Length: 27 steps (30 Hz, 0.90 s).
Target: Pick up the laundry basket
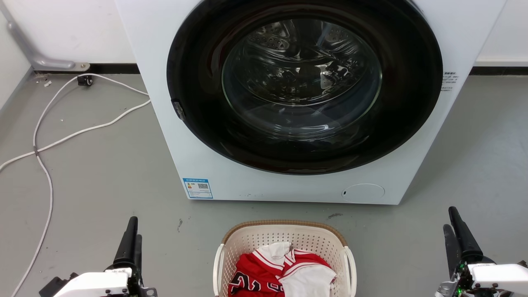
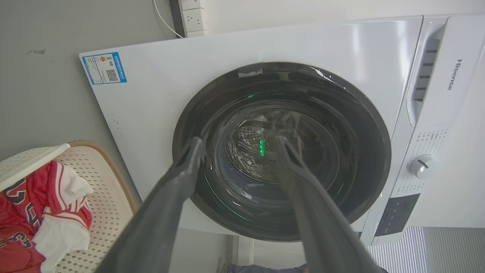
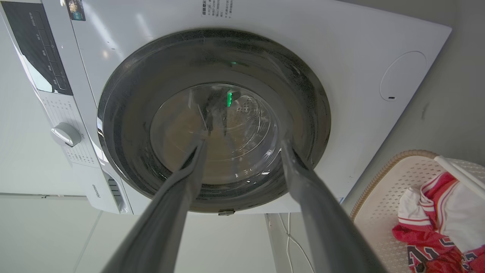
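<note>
Cream laundry basket (image 1: 284, 238) on the floor (image 1: 103, 173), untouched; left tool (image 1: 134, 231) and right tool (image 1: 450, 220) both spread, empty, well clear either side of it, pickup not yet started.

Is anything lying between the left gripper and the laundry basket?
No object: the head view shows bare grey floor with one small dark scuff between the left gripper and the laundry basket.

White front-loading washing machine (image 1: 288, 187) with dark-rimmed glass door stood on grey floor (image 1: 103, 177) ahead of the left gripper (image 1: 135, 229); white cables (image 1: 36, 152) trailed to its left, below a white wall (image 1: 82, 29).
</note>
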### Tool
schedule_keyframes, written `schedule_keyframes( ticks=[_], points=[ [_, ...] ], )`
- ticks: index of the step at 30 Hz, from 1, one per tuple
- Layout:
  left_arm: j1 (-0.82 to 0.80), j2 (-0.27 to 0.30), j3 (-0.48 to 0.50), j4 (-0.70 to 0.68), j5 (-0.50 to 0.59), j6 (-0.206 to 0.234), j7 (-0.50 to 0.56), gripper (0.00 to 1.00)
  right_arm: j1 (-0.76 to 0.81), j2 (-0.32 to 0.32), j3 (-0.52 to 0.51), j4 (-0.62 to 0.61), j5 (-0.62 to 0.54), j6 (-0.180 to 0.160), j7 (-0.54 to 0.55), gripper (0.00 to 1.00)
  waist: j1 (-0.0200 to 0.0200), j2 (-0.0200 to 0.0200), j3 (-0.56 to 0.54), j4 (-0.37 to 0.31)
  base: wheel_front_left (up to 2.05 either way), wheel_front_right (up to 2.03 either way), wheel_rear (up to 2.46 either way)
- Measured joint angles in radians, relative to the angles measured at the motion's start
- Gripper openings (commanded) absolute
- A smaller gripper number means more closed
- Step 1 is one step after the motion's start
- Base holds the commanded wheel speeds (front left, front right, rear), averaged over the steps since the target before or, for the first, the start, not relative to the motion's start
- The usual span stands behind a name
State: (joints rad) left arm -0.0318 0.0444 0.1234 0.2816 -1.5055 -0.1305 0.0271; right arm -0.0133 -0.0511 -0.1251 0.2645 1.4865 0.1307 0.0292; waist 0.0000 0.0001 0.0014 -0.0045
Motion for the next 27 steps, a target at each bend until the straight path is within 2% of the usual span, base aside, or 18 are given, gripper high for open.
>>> schedule_keyframes(
  ticks=[6, 11, 20, 27],
  points=[
    [0.003, 0.000, 0.025, -0.022, 0.088, 0.004, -0.026, 1.00, 0.012, 0.000, -0.019, -0.016, -0.143, 0.000, -0.026, 1.00, -0.0001, 0.0000, 0.000, -0.002, 0.00, 0.00, 0.00],
    [0.011, 0.000, 0.035, -0.063, 0.163, 0.021, -0.045, 1.00, 0.014, 0.000, -0.025, -0.054, -0.309, 0.000, -0.047, 1.00, -0.0001, 0.0000, 0.001, -0.003, 0.00, 0.00, 0.00],
    [0.024, 0.001, 0.055, -0.176, 0.314, 0.067, -0.077, 1.00, 0.015, 0.000, -0.023, -0.167, -0.593, 0.000, -0.078, 1.00, 0.0000, 0.0000, 0.007, -0.002, 0.00, 0.00, 0.00],
    [0.034, 0.001, 0.051, -0.259, 0.414, 0.116, -0.101, 1.00, 0.019, 0.000, 0.011, -0.257, -0.736, 0.000, -0.101, 1.00, 0.0000, 0.0000, 0.012, 0.001, 0.00, 0.00, 0.00]
  ],
)
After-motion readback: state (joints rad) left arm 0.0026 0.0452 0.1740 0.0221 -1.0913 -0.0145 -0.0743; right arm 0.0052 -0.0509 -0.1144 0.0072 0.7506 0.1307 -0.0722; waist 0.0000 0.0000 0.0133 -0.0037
